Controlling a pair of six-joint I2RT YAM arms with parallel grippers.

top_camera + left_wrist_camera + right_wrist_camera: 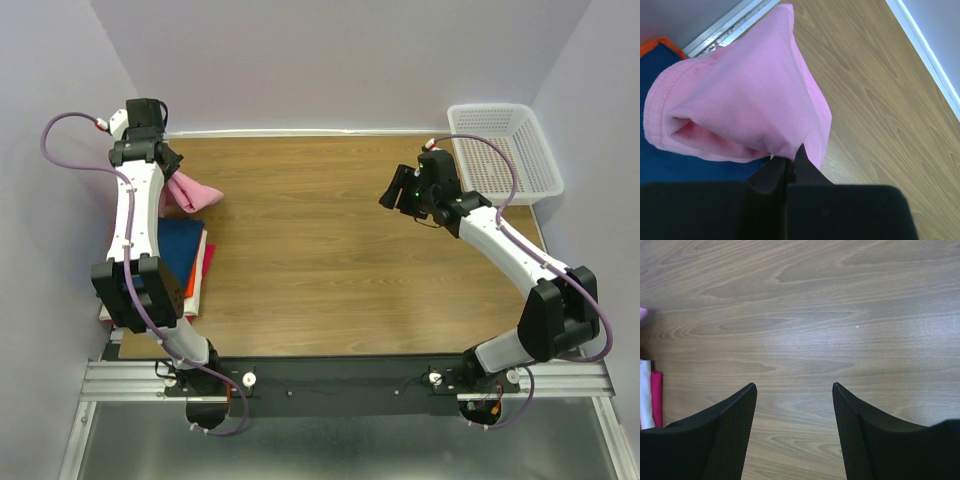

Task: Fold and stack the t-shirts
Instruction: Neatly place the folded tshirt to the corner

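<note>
My left gripper is shut on the bright pink t-shirt and holds it bunched above the far end of the stack at the table's left. In the left wrist view the pink t-shirt hangs from the closed fingertips. The stack has a dark blue t-shirt on top, with red and orange edges under it; the blue one also shows in the left wrist view. My right gripper is open and empty above bare wood at the right; its fingers stand wide apart.
A white mesh basket stands at the back right corner. The wooden table lies between the arms. A white and magenta cloth edge shows at the left of the right wrist view. Walls close in on the left, back and right.
</note>
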